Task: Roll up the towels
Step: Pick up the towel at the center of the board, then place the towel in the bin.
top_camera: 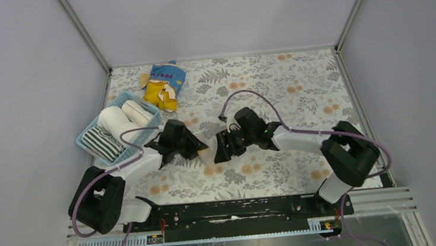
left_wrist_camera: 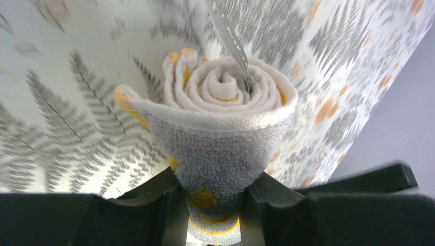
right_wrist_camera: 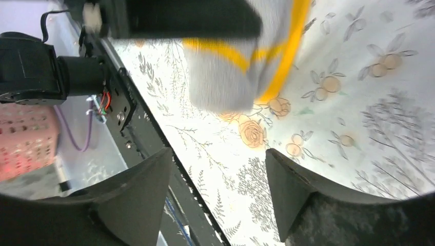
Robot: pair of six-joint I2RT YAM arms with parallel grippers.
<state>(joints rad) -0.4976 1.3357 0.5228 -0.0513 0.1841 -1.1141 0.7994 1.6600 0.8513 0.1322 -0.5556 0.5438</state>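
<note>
In the left wrist view my left gripper [left_wrist_camera: 213, 207] is shut on a rolled light grey and white towel with yellow marks [left_wrist_camera: 225, 102] and holds it above the patterned table. The roll's spiral end faces the camera. In the top view this gripper [top_camera: 196, 150] is at the table's middle, and the towel is mostly hidden between the two grippers. My right gripper [right_wrist_camera: 218, 189] is open and empty, just right of the roll [right_wrist_camera: 225, 77]; in the top view it [top_camera: 219, 152] faces the left one. A striped towel [top_camera: 101, 143] and two cream rolled towels [top_camera: 115, 120] lie in the basket.
The light blue basket [top_camera: 144, 127] stands at the left, close behind the left arm. A blue-and-yellow snack bag [top_camera: 162, 84] lies behind it near the back wall. Grey walls close in the table on three sides. A black rail [top_camera: 235, 208] runs along the near edge.
</note>
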